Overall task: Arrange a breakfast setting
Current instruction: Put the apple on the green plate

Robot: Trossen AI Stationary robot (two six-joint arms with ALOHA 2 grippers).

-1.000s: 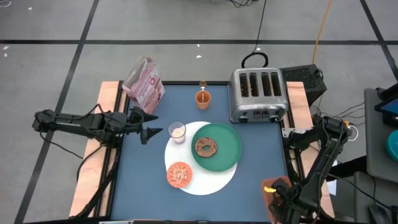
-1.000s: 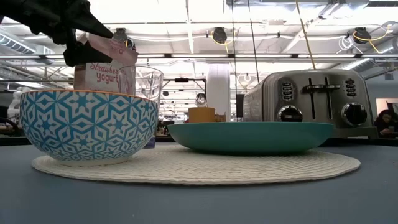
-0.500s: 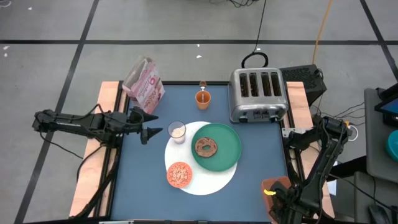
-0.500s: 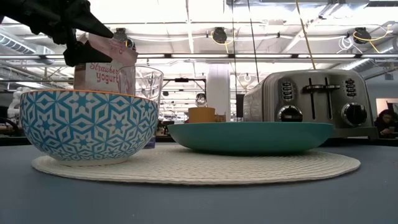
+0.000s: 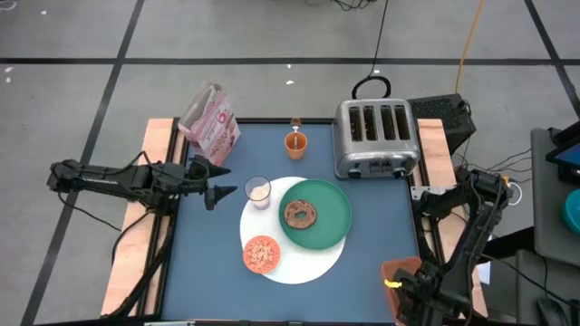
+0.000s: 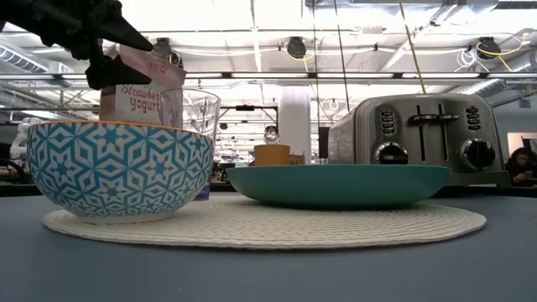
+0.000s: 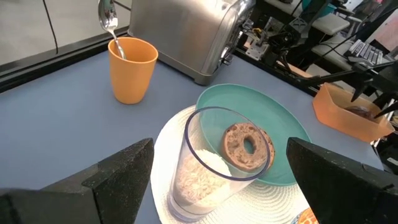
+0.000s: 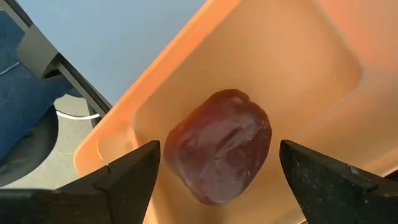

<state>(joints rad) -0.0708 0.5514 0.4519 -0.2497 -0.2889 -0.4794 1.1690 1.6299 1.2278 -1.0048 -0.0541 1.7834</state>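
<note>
I see my left gripper (image 5: 224, 192) spread wide just beside the milk glass (image 5: 258, 191) on the round white mat (image 5: 294, 263), my right gripper (image 8: 214, 180) splayed over dark red food (image 8: 219, 154) in an orange tray (image 5: 399, 269) off the mat's right

Blue-topped table (image 5: 213, 258). Resting directly on it: round white mat (image 5: 304, 264) at centre; orange cup (image 5: 295, 143) and silver four-slot toaster (image 5: 375, 138) toward the far edge; pink cereal box (image 5: 210, 122) at far-left corner; orange tray (image 5: 400, 273) at near-right edge.
</note>
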